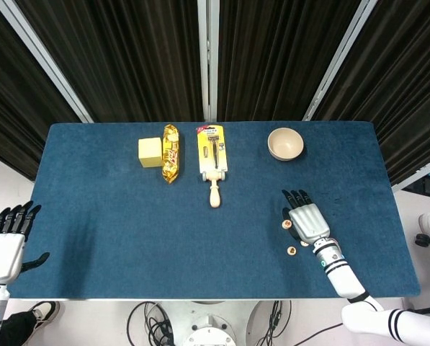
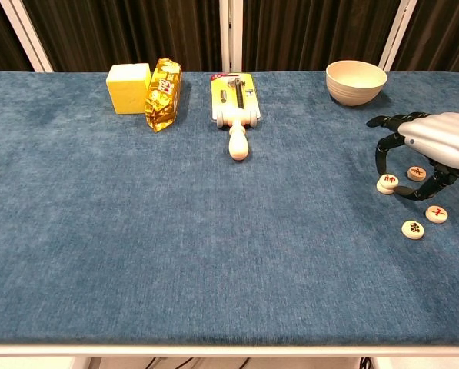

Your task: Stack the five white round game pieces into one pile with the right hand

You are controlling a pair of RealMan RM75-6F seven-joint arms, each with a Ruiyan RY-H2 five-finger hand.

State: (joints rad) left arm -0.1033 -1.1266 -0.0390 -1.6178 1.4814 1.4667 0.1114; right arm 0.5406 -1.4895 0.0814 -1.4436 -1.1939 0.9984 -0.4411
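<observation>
The right hand (image 2: 433, 146) hung palm down over the right side of the blue tabletop (image 2: 214, 231), its dark fingers (image 2: 383, 150) curled downward and apart around a stacked game piece (image 2: 387, 183), which appeared to sit on another one; whether the fingertips touched it I cannot tell. A second piece (image 2: 417, 173) lay just under the palm, and two more pieces (image 2: 437, 214) (image 2: 413, 228) lay nearer the front edge, apart from the hand. In the head view only three pieces showed beside the hand (image 1: 308, 222), the rest being hidden under it. The left hand (image 1: 6, 241) hung off the tabletop's left front corner, fingers spread, holding nothing. Along the far edge stood a yellow block (image 2: 128, 78), a gold snack packet (image 2: 164, 94), a packaged razor (image 2: 234, 104) and a cream bowl (image 2: 356, 81)
</observation>
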